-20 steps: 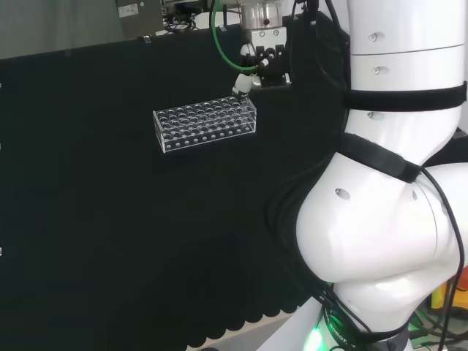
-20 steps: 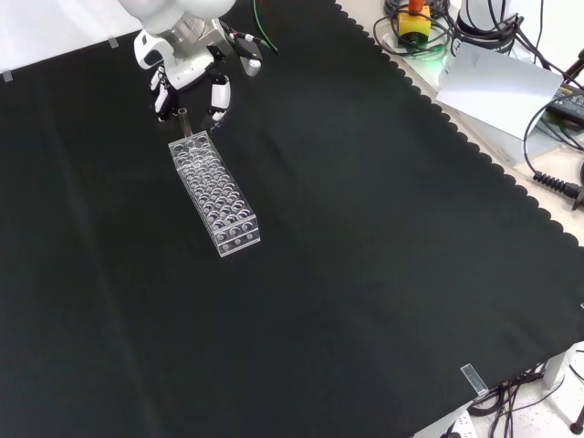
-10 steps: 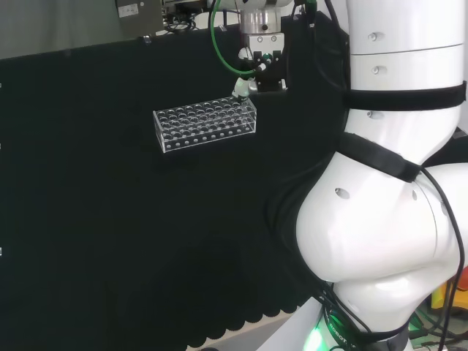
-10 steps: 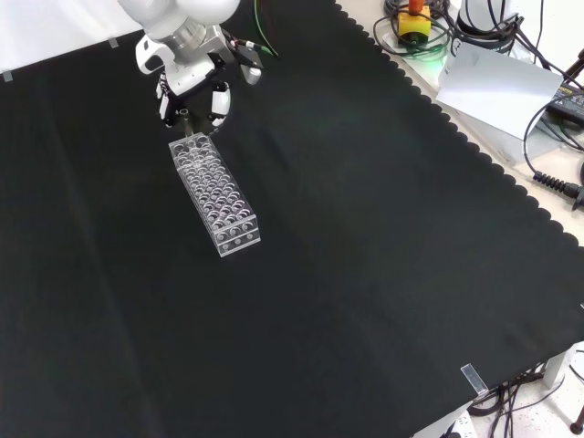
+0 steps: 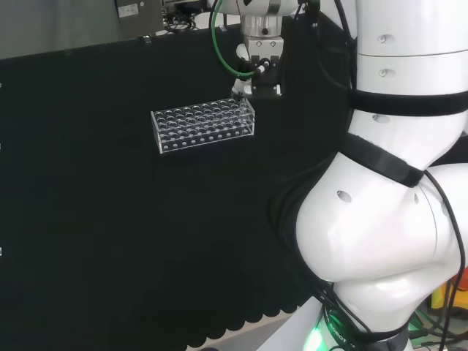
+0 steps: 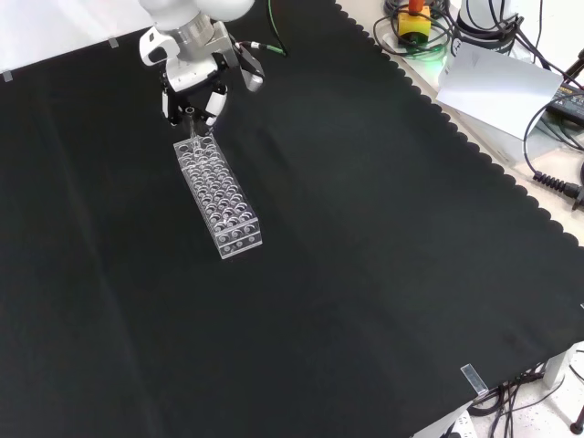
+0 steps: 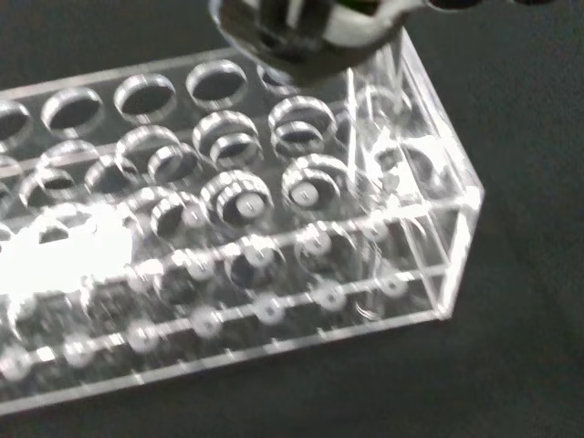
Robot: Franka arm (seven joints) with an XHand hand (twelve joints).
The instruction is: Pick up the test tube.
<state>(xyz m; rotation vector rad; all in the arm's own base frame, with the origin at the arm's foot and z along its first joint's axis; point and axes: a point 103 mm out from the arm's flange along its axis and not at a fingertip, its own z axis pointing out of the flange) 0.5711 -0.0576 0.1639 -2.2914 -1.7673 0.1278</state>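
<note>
Clear rack [image 6: 217, 194] lies lengthwise on cloth [image 6: 365, 274], long axis toward far edge. At rack's far end, test tube [image 6: 191, 130] stands upright — hand [image 6: 193, 87] directly above, fingers curled round its top.

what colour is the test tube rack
Clear, colourless plastic rack; shows best in the wrist view.

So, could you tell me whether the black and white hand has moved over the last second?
Yes. In the front view the hand has shifted slightly sideways at the clear plastic rack's far end, closing on a test tube.
</note>
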